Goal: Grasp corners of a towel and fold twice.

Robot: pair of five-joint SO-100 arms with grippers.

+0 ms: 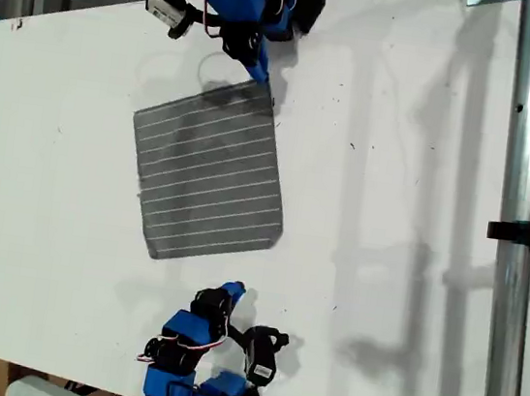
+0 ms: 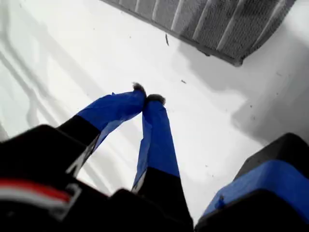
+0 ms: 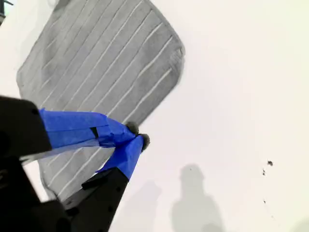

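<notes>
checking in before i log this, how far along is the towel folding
Nothing is folded yet: the towel lies flat in a single layer on the table. In hand: my second claw, shut and empty, is at the towel's edge near a corner. My first claw is shut over bare table, short of the towel. Both grasps and both folds remain.

- My first gripper [image 2: 146, 95] hangs tilted just inside the worktop's edge, its jaws closed tip to tip, holding nothing.
- My second gripper [image 3: 137, 134] likewise has its jaws pressed together.
</notes>
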